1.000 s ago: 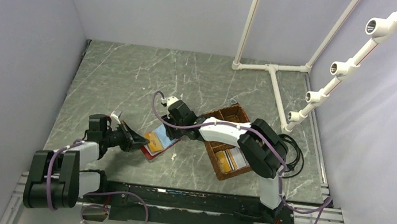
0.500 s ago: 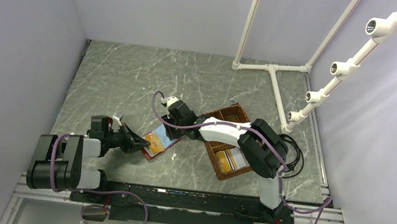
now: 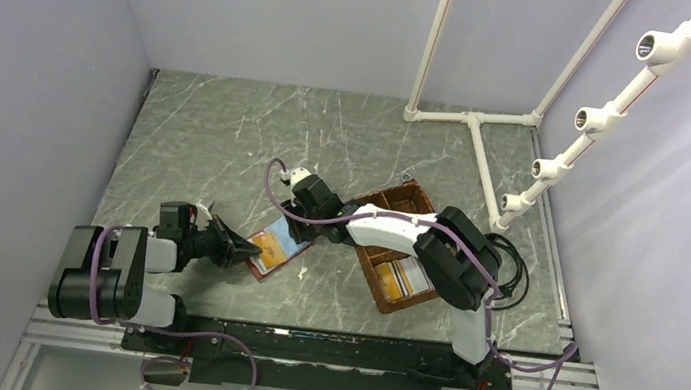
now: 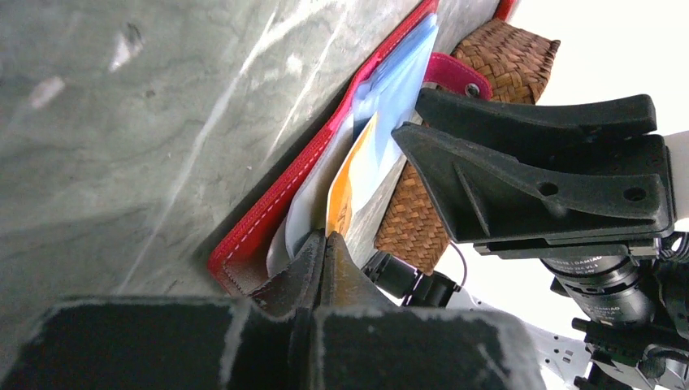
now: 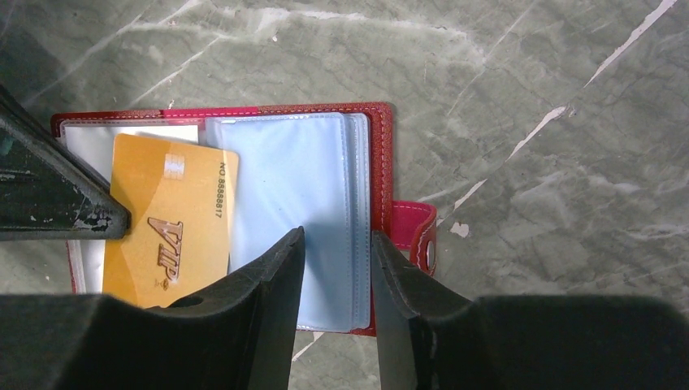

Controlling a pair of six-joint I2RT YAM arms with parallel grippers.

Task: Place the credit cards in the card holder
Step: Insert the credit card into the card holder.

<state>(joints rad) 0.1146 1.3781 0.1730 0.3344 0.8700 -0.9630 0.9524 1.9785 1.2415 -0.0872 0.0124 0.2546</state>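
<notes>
While the left gripper (image 4: 325, 258) has its fingers pressed together at the edge of the orange VIP card (image 5: 171, 236), nipping or merely nudging it I can't tell, the right gripper (image 5: 337, 238) stands half spread, tips seemingly down on the clear sleeves (image 5: 284, 179) of the open red card holder (image 5: 380, 154), flat on the marble table (image 5: 528, 97). The card lies slanted across the left page, apparently not yet pocketed. This looks like the insertion step: next it needs squaring to a slot mouth and sliding in. More cards (image 3: 398, 278) wait in the woven basket (image 4: 504, 53).
</notes>
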